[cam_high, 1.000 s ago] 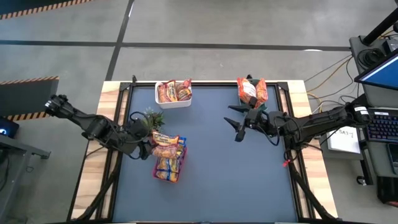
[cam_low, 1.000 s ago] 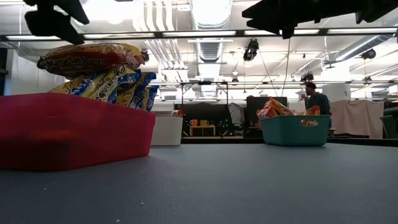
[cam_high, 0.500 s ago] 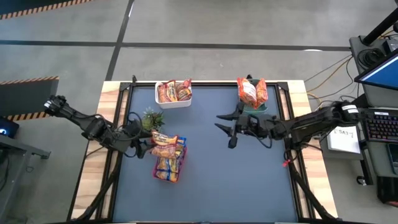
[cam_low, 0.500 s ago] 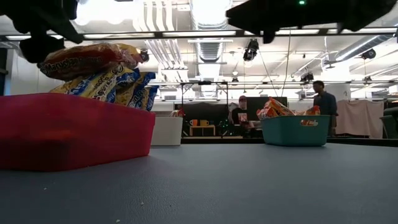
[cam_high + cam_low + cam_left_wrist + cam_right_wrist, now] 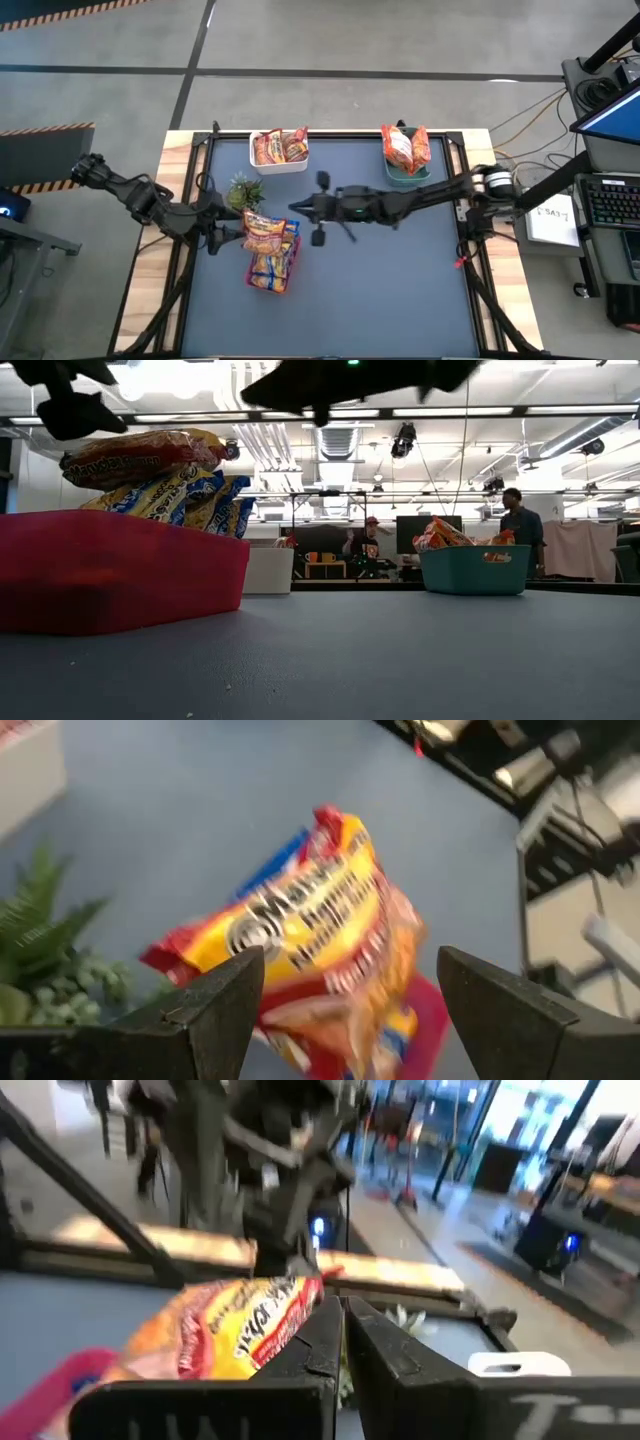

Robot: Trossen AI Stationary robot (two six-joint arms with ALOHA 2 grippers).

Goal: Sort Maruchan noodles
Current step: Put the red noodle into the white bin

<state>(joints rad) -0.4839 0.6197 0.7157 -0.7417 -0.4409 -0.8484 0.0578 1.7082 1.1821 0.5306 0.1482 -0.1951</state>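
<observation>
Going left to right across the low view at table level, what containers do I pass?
Red tray heaped with noodle packets → white bin farther back → teal bin holding more packets.

the right arm stretches leftward across mid-frame, its tool (image 5: 300, 208) closed and empty. the left tool (image 5: 232, 235) hovers left of centre, fingers spread wide.
</observation>
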